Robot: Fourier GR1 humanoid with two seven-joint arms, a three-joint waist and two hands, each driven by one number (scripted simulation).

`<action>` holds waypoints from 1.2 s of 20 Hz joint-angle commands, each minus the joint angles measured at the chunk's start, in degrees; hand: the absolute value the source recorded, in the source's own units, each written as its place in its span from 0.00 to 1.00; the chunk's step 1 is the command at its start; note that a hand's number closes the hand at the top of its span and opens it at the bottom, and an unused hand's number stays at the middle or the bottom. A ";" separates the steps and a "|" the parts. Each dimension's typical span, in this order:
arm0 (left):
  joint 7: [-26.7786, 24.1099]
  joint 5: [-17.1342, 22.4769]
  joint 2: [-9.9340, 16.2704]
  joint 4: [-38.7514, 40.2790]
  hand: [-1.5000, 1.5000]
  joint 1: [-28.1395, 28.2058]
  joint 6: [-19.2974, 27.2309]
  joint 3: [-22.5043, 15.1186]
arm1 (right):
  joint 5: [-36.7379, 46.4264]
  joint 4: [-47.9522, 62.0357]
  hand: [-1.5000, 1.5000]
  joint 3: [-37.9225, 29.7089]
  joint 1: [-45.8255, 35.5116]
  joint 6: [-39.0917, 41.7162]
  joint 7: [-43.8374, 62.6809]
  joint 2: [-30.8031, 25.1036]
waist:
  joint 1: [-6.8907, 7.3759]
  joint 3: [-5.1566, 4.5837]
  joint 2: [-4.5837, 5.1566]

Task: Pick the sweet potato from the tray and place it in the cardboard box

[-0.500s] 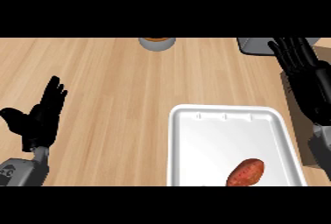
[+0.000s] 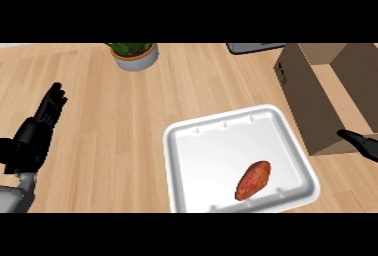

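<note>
A reddish-brown sweet potato (image 2: 253,179) lies in the lower right part of a white tray (image 2: 199,150) on the wooden counter. An open brown cardboard box (image 2: 325,95) stands to the tray's right, reaching to the view's right edge. My left hand (image 2: 38,129) rests at the left edge, fingers straight and pointing up, far from the tray. Only a small black part of my right hand (image 2: 361,142) shows at the right edge, just in front of the box; it is the fingertips, pointing left.
A small potted plant in a grey pot (image 2: 135,55) stands at the back, left of centre. A dark flat object (image 2: 255,47) lies at the back beside the box. Bare wooden counter stretches between my left hand and the tray.
The view has shifted, bringing the box and the potted plant into sight. My right hand has dropped from the upper right to the right edge beside the box. The sweet potato stays in the tray.
</note>
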 commanded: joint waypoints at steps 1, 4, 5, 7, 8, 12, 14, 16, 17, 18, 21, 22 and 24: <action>-2.18 -1.83 1.43 -2.02 0.50 1.80 -2.67 -2.42 | 2.33 -3.35 0.00 -4.30 15.42 -6.21 -5.97 4.71 | -0.37 0.01 0.18; -3.31 -2.41 1.49 -2.99 0.50 2.13 -4.16 -3.71 | 8.05 -7.53 0.00 -1.09 26.55 -6.17 -15.49 7.92 | 2.38 -0.16 0.85; -3.10 -2.25 2.86 -4.33 0.50 1.36 -5.51 -3.45 | 9.14 -8.62 0.00 -1.90 29.74 -6.06 -18.47 7.91 | 3.78 -0.13 0.95; -2.45 -3.34 1.72 -5.39 0.50 0.83 -4.72 -4.82 | 11.25 -11.65 0.00 -0.50 37.33 -5.26 -22.53 9.02 | 5.02 -0.18 1.22; -3.25 -2.19 2.13 -5.04 0.50 0.39 -6.63 -4.21 | 12.80 -12.66 0.00 1.13 40.31 -6.58 -25.81 11.89 | 5.95 -0.22 1.46; -3.14 -3.65 1.92 -6.51 0.50 -0.39 -7.39 -5.35 | 18.96 -17.56 0.00 4.82 52.72 -6.71 -24.65 11.07 | 9.67 -0.37 2.18; -2.50 -3.70 1.05 -5.11 0.50 -2.84 -8.22 -5.82 | 23.84 -19.61 0.00 9.01 57.65 -6.26 -21.67 9.86 | 9.91 -0.46 2.65; -3.61 -3.47 1.50 -6.55 0.50 -1.66 -9.42 -5.72 | 28.12 -21.75 0.00 9.78 60.44 -6.17 -17.67 7.44 | 11.66 -0.47 2.73; -1.46 -3.68 0.45 -4.56 0.50 -5.08 -8.95 -5.63 | 31.24 -25.09 0.00 11.58 60.80 -6.36 -14.00 6.64 | 11.60 -0.49 3.08; -2.20 -3.02 0.87 -5.28 0.50 -4.67 -10.35 -5.27 | 33.46 -22.42 0.00 12.89 61.93 -6.31 -13.92 7.22 | 12.00 -0.40 2.91; -1.23 -5.52 -1.12 -4.10 0.50 -6.95 -8.68 -6.38 | 40.18 -30.86 0.00 15.72 65.68 -4.31 -4.82 5.13 | 12.34 -0.45 3.12; -2.13 -4.96 -0.27 -4.23 0.50 -6.13 -10.57 -6.55 | 43.41 -32.34 0.00 15.64 66.57 -3.97 -1.15 4.34 | 12.93 -0.52 3.33; -3.48 -5.29 -0.79 -2.81 0.50 -6.31 -10.47 -5.74 | 49.46 -34.85 0.00 18.68 66.28 -2.99 5.28 5.66 | 13.31 -0.52 3.40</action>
